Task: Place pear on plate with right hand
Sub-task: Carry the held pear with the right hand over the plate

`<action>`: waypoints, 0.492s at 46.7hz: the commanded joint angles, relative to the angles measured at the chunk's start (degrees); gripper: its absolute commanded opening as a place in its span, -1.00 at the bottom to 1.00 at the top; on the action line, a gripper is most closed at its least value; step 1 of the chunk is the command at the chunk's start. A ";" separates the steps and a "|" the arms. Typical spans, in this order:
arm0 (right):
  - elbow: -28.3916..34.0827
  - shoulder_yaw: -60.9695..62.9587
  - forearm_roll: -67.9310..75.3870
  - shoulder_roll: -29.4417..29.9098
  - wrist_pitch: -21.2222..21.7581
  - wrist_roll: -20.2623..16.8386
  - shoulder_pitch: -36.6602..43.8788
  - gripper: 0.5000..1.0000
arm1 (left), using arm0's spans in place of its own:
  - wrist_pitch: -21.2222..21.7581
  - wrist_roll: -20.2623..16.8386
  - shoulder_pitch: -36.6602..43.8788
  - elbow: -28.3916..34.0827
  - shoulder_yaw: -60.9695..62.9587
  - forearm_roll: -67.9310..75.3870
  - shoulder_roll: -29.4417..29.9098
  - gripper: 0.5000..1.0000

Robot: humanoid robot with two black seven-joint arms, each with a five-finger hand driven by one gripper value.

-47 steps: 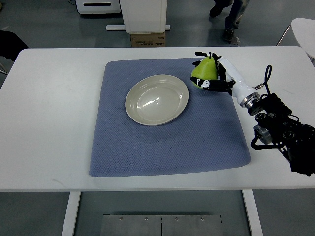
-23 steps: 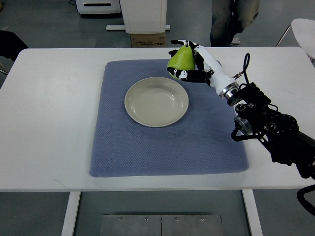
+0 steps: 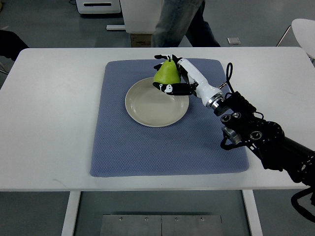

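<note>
Right hand (image 3: 172, 78): fingers clamped around green pear (image 3: 166, 74), over far rim of plate (image 3: 142, 110). Risk: release here may land pear on rim, rolling onto blue mat (image 3: 123, 147).

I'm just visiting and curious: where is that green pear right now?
In the top view, the green pear sits gripped in the robot's right hand, over the far rim of the round cream plate on the blue mat.
</note>
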 commanded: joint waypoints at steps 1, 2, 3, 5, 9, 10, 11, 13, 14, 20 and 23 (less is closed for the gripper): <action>-0.02 -1.18 -0.02 0.00 -0.18 -0.01 -0.15 -1.00 | 0.00 0.00 0.00 0.00 0.02 0.00 0.00 1.00; -0.02 -1.44 -0.02 0.00 -0.26 -0.01 -0.24 -1.00 | 0.00 0.00 0.00 0.00 -0.06 0.00 0.00 1.00; -0.02 -1.71 -0.02 0.00 -0.26 -0.01 -0.33 -1.00 | 0.00 0.00 0.00 0.00 0.02 0.00 0.00 1.00; 0.07 -2.23 -0.02 0.00 -0.61 -0.01 -0.59 -1.00 | 0.00 0.00 0.00 0.00 0.02 0.00 0.00 1.00; 0.07 -3.38 -0.02 0.00 -1.67 -0.01 -1.38 -1.00 | 0.00 0.00 0.00 0.00 0.02 0.00 0.00 1.00; 0.07 -3.47 -0.02 0.00 -1.84 -0.01 -1.47 -1.00 | 0.00 0.00 0.00 0.00 0.02 0.00 0.00 1.00; 0.07 -3.55 -0.02 0.00 -1.93 -0.01 -1.64 -1.00 | 0.00 0.00 0.00 0.00 0.02 0.00 0.00 1.00; 0.07 -3.64 -0.02 0.00 -2.02 -0.01 -2.00 -1.00 | 0.00 0.00 0.00 0.00 0.02 0.00 0.00 1.00; 0.07 -3.64 -0.02 0.00 -2.02 -0.01 -2.17 -1.00 | 0.00 0.00 0.00 0.00 0.02 0.00 0.00 1.00; -0.02 -3.82 -0.02 0.00 -2.81 -0.01 -2.70 -1.00 | 0.00 0.00 0.00 0.00 0.02 0.00 0.00 1.00; -0.10 -3.82 -0.02 0.00 -3.16 -0.01 -3.05 -1.00 | 0.00 0.00 0.00 0.00 0.02 0.00 0.00 1.00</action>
